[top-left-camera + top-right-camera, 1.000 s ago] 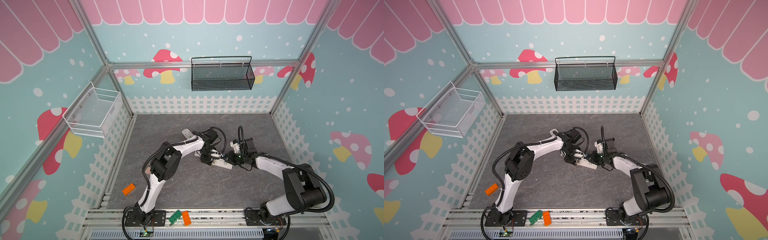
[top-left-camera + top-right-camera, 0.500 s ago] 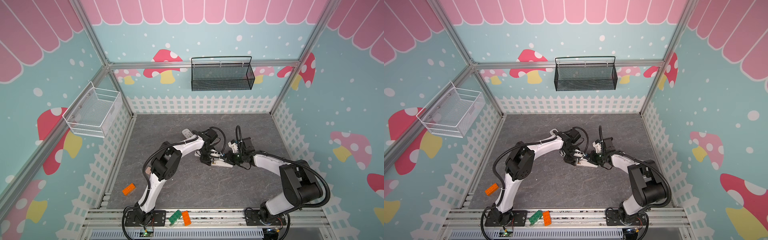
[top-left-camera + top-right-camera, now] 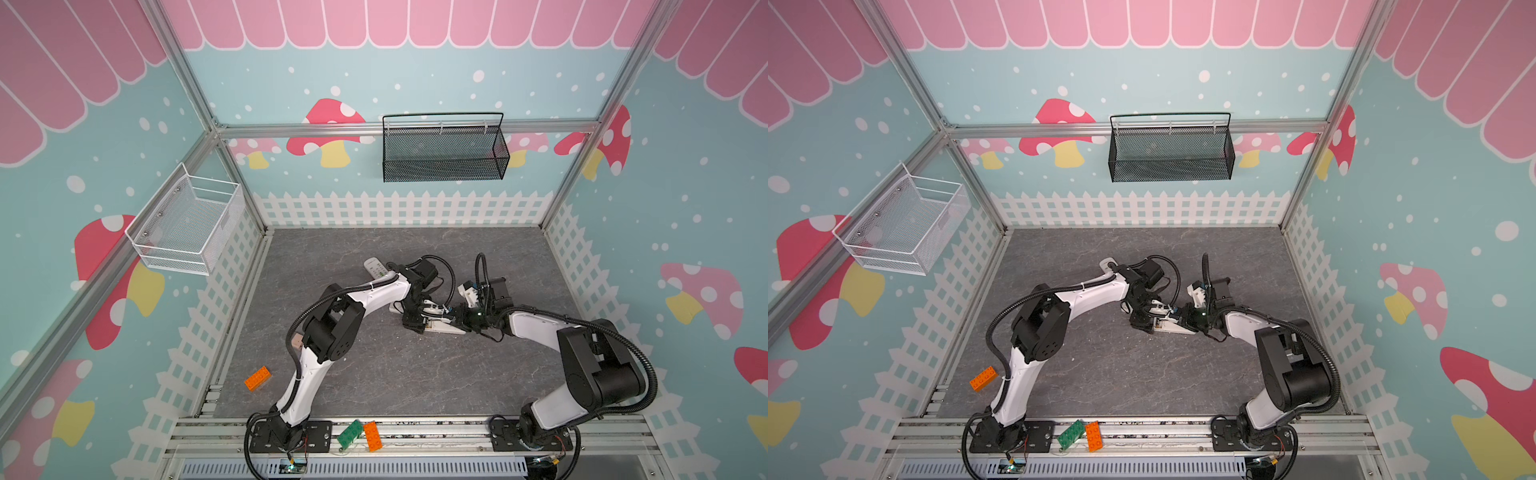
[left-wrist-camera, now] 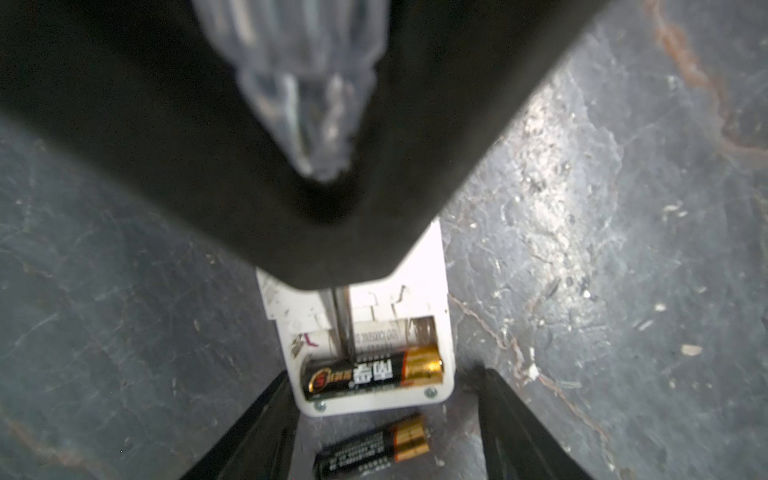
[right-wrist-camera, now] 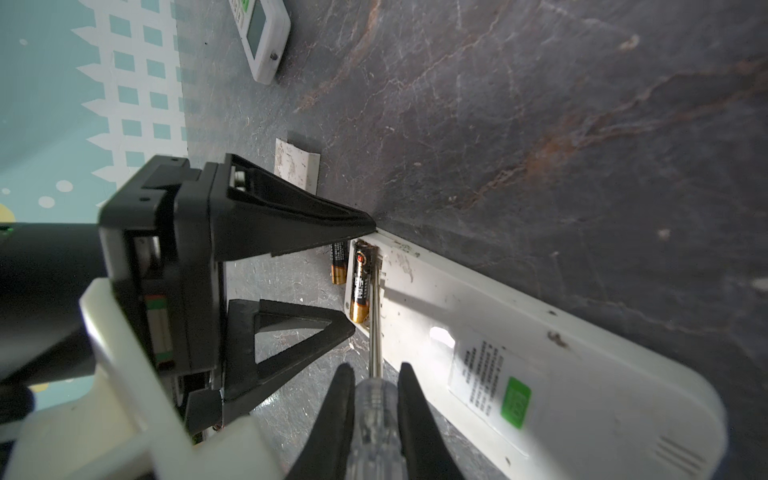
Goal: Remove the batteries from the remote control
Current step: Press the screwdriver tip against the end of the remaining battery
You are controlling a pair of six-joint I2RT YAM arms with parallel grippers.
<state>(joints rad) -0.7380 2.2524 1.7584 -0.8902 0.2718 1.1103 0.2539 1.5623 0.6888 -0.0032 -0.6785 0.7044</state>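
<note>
"Two batteries show. Where exactly?"
"The seated battery (image 4: pixel 332 380) lies crosswise in the open bay at the end of the white remote control (image 5: pixel 540 353). The loose battery (image 4: pixel 370 449) rests on the grey floor (image 3: pixel 395 374) just past that end edge."
"And the jaws?"
"The left gripper (image 4: pixel 381 370) stands wide and grips nothing, its fingers (image 4: pixel 257 432) flanking the remote's end. The right gripper (image 5: pixel 375 370) is clamped on the clear-handled screwdriver (image 5: pixel 374 415), whose tip meets the seated battery's long side."
"Room to move?"
"Plenty: bare floor all round, the picket fence (image 3: pixel 399 208) well apart. A second remote (image 5: pixel 259 33) and a flat white panel (image 5: pixel 297 166) lie apart on the left arm's side."
"Any writing?"
"White Chinese characters and a round red logo on the seated battery. The remote's sticker (image 5: pixel 490 382) carries fine print and a green square, too small to read."
</note>
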